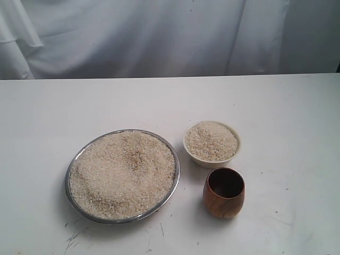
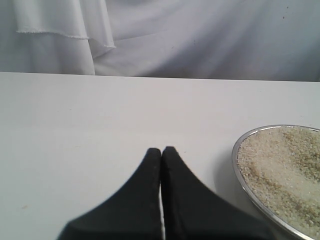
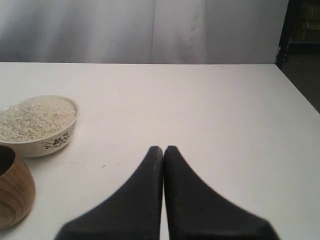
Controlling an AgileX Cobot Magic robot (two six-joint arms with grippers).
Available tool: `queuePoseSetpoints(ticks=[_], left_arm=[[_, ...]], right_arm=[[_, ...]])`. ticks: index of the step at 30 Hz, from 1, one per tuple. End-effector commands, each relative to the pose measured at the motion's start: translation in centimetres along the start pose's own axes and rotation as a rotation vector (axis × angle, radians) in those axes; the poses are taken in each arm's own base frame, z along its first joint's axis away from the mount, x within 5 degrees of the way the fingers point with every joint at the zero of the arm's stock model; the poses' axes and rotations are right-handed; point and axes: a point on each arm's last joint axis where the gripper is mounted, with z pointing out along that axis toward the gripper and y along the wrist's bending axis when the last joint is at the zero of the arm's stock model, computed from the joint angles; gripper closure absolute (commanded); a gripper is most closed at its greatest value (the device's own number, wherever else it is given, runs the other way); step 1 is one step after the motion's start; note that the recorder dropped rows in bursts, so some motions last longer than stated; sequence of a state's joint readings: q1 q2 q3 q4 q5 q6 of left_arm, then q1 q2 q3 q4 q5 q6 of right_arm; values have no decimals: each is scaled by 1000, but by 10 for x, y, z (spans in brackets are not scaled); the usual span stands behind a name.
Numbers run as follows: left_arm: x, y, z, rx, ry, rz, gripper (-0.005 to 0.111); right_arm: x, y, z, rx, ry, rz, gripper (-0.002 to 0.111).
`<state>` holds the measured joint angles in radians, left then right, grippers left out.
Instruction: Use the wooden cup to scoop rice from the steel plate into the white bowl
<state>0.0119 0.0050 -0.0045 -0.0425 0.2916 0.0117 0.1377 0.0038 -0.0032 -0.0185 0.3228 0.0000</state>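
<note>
The steel plate (image 1: pixel 71 172) lies left of centre on the white table, heaped with rice (image 1: pixel 123 172). To its right stands the white bowl (image 1: pixel 211 159), filled with rice (image 1: pixel 211 141). The wooden cup (image 1: pixel 224 194) stands upright just in front of the bowl, its dark inside looking empty. Neither arm shows in the exterior view. My left gripper (image 2: pixel 161 149) is shut with nothing in it, over bare table beside the plate (image 2: pixel 239 170). My right gripper (image 3: pixel 163 148) is shut and empty too, apart from the bowl (image 3: pixel 50 142) and the cup (image 3: pixel 15 192).
A white cloth backdrop (image 1: pixel 159 37) hangs behind the table's far edge. Dark scuff marks (image 1: pixel 74 236) dot the table in front of the plate. In the right wrist view the table's side edge (image 3: pixel 300 95) borders a dark frame (image 3: pixel 285 35).
</note>
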Motion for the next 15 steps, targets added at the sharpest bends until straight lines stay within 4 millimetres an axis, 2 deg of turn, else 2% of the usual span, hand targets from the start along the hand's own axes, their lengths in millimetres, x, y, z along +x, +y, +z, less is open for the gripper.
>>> queuePoseSetpoints(ticks=[1,15], left_arm=[[1,0,0,2,-7,-4,107],[1,0,0,2,-7,-4,107]], right_arm=[[1,0,0,-4,5,-15,108],[1,0,0,-4,5,-6,108]])
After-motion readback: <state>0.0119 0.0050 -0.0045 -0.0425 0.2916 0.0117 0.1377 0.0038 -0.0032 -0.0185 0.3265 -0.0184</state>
